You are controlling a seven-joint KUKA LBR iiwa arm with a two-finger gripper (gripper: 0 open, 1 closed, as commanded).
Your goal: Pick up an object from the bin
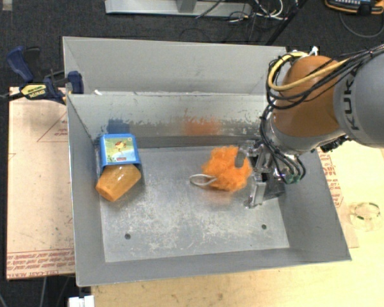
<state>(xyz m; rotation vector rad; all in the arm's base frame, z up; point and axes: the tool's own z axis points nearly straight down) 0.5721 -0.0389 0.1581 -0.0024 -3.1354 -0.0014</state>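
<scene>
An orange mesh bath puff (pixel 223 169) with a white cord loop lies right of the bin's middle. My gripper (pixel 261 176) is down in the bin right against the puff's right side, at floor level. Whether it grips the puff I cannot tell. A packet with a blue label and orange contents (pixel 118 166) lies by the left wall, far from the gripper.
The arm with its orange wrist cover and cables hangs over the bin's right wall. Bare floor stretches between the puff and the packet and along the front of the bin.
</scene>
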